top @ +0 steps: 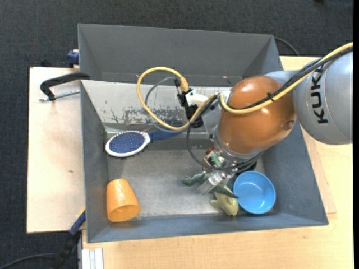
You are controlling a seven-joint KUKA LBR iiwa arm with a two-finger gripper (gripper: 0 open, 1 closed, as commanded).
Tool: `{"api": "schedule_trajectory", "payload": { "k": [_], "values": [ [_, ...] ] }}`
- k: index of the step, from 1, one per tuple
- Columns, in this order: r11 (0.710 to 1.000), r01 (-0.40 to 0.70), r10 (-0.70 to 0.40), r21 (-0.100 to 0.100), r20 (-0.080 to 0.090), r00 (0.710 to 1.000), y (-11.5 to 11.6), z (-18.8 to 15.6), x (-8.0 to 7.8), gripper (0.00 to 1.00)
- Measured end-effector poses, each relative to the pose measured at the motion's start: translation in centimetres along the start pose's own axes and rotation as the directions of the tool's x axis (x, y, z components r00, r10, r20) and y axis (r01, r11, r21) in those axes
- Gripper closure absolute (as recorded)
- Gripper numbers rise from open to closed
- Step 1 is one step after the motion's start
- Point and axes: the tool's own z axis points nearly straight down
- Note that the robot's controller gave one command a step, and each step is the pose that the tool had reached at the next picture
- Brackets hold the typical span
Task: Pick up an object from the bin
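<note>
My gripper (215, 176) is low in the bin's front right part, just under the arm's orange cover. It stands right over a small dark green toy figure (193, 180) lying on the bin floor, whose right end is hidden beneath it. An olive-green soft lump (226, 203) lies just in front of the gripper. A blue bowl (256, 193) stands upright to its right, touching the olive lump.
A blue oval hairbrush (128, 143) lies at the left back of the floor, its handle pointing right. An orange cup (121, 200) lies tipped over in the front left corner. The arm and its yellow cable loop cover the right back of the bin.
</note>
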Motion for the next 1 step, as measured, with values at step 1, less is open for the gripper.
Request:
{"api": "schedule_trajectory", "payload": {
  "k": [1],
  "values": [
    [0.999, 0.040, -0.039, 0.020, -0.009, 0.999, -0.04, -21.32, -1.70, 1.00]
  ]
}}
